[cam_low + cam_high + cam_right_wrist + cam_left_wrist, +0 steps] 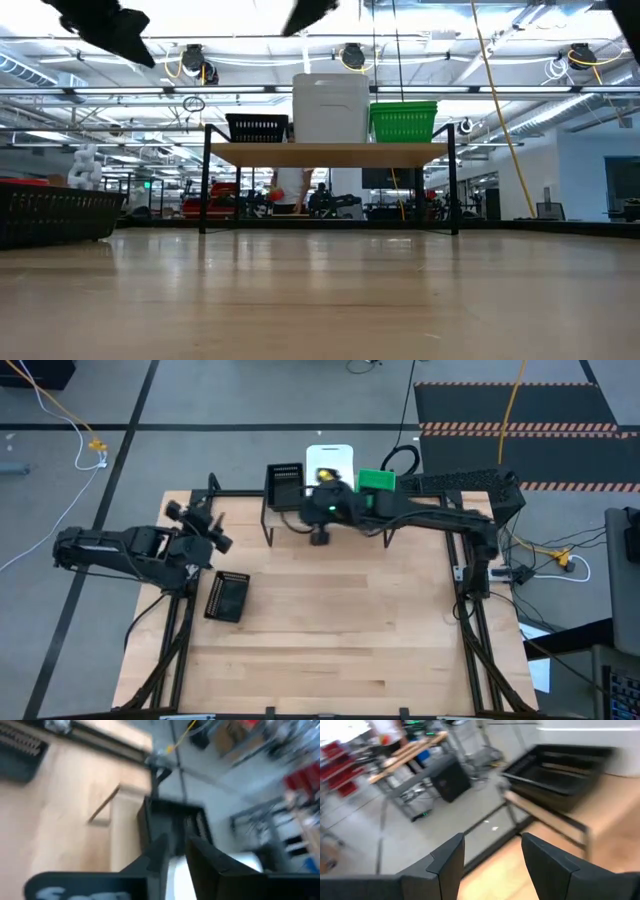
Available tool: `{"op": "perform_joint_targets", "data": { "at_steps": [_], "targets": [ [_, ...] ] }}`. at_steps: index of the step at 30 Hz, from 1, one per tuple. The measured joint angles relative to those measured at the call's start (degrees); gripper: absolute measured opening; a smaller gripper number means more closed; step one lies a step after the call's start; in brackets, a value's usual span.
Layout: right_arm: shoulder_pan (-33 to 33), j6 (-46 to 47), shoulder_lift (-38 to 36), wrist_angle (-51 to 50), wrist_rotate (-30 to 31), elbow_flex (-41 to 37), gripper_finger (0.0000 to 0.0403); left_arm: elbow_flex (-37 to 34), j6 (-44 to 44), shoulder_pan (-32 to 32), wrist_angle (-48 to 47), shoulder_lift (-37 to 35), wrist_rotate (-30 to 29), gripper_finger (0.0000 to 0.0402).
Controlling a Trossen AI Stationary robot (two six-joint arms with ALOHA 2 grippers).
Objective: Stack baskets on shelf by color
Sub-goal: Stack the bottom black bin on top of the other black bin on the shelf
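Baskets are seen in three colours on the shelf [330,154], a low light-wood board on thin black legs at the far side of the table [330,650]: a black mesh basket [257,128] at one end, a tall white stack [331,107] in the middle, and a green basket [404,121] at the other end. How many trays make up the white stack cannot be counted. Another black basket [227,597] lies on the tabletop near the left arm, well apart from the shelf; in the low view it is cut off at the picture's edge.

The left gripper [490,857] is held above the table near the shelf's black end, its fingers apart with nothing between them. The right gripper [175,852] is stretched over the shelf; part of the white stack is hidden under it in the high view. Its fingers are seen with only a narrow gap, and whether anything is gripped cannot be told through the blur.
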Motion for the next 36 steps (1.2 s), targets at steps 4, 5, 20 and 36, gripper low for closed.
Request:
{"op": "perform_joint_targets", "data": {
  "at_steps": [4,5,20,36],
  "targets": [
    [0.0,8.9,-5.6,-16.0,-9.7,-0.7,0.0019,-2.4,11.3,0.0,10.7,2.1,7.9,0.02],
    [0.1,10.7,-7.3,-18.2,-13.3,-2.3,0.001,-3.3,14.8,0.0,14.2,2.7,10.2,0.02],
    [6.9,28.4,-43.3,25.4,-24.0,-68.0,0.0003,-8.7,45.7,13.1,58.4,17.2,36.2,0.02],
    [9.8,29.7,-61.0,55.8,-24.0,-95.4,0.0002,-3.1,55.1,32.3,55.5,24.2,58.6,0.02]
  ]
}}
